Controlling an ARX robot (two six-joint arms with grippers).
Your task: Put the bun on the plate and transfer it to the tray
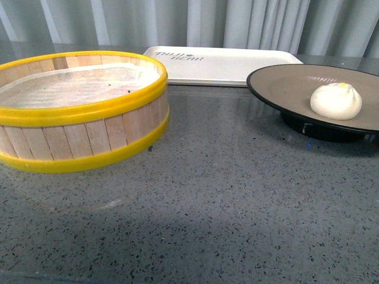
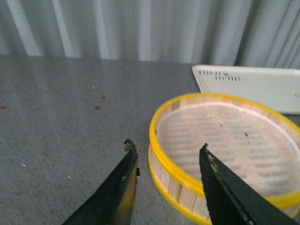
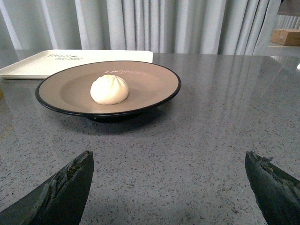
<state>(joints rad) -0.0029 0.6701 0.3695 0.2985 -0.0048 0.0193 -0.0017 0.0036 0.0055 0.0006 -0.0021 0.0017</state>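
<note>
The bun [image 1: 336, 101] sat in the plate [image 1: 284, 89], somewhat off its centre, so I judged the first half of the task done and the transfer to be the step in hand. The tray [image 1: 237, 65] lay just behind the plate, and as far as it showed it held nothing. Whether its edge touched the plate's could not be told.

The steamer basket [image 1: 83, 112] stood apart from the plate on the robot's left. It held only a pale liner and no bun.

The right gripper [image 3: 168, 157] faced the plate from short of its near rim, with its jaws spread very wide and nothing between them. The left gripper [image 2: 167, 146] hung well away from the plate, short of the basket's near edge. Its jaws were moderately parted and also empty.

The next move probably fell to the right arm. It would need to close in on the plate's thin black rim, pinch it firmly and lift it level so that the bun did not roll. It would then have to carry the plate over the tray's raised rim and set it down flat
</note>
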